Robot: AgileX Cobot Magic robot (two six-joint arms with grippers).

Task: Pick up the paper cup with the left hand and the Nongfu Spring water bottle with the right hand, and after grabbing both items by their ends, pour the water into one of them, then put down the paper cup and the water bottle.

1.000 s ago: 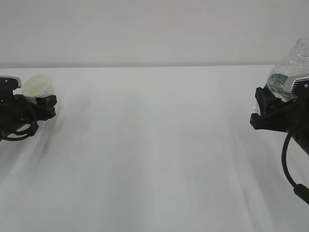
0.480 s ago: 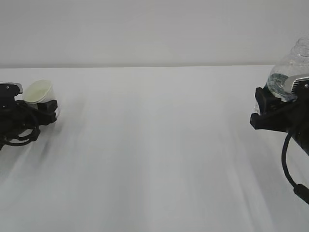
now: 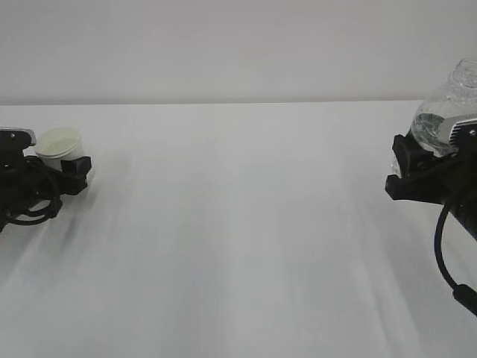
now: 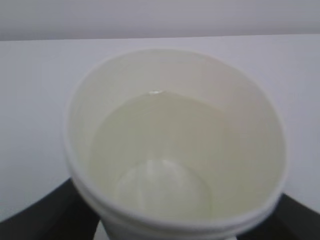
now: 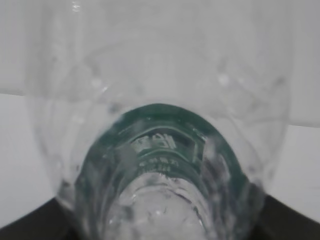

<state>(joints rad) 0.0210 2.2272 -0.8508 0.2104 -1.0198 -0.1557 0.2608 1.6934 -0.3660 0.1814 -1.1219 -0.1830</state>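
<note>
Two things matter here, and they sit at opposite edges of the white table (image 3: 238, 224). The cup (image 3: 58, 144) is at the far left, upright, with its open mouth facing up and its base at table level, though whether it rests fully on the surface is hard to tell. The left hand (image 3: 65, 170) has its black fingers on either side of the cup's lower part. From the left wrist view the cup (image 4: 175, 145) fills the frame, pale cream inside, with a clear liquid lying in the bottom and the dark fingers (image 4: 45, 212) showing at both lower corners; whether they press the wall or stand just off it, I cannot tell.

The bottle (image 3: 447, 112) is at the far right, held above the table and leaning slightly, its capless neck up near the right edge of the frame. The right hand (image 3: 417, 168) is closed around its lower body, with the grey plate just right of the clear plastic. Water shows through the wall above the fingers. In the right wrist view the bottle (image 5: 160, 125) is seen from close, ribbed and clear, with the green label band curving across its middle.

Cup and bottle are well apart.
</note>
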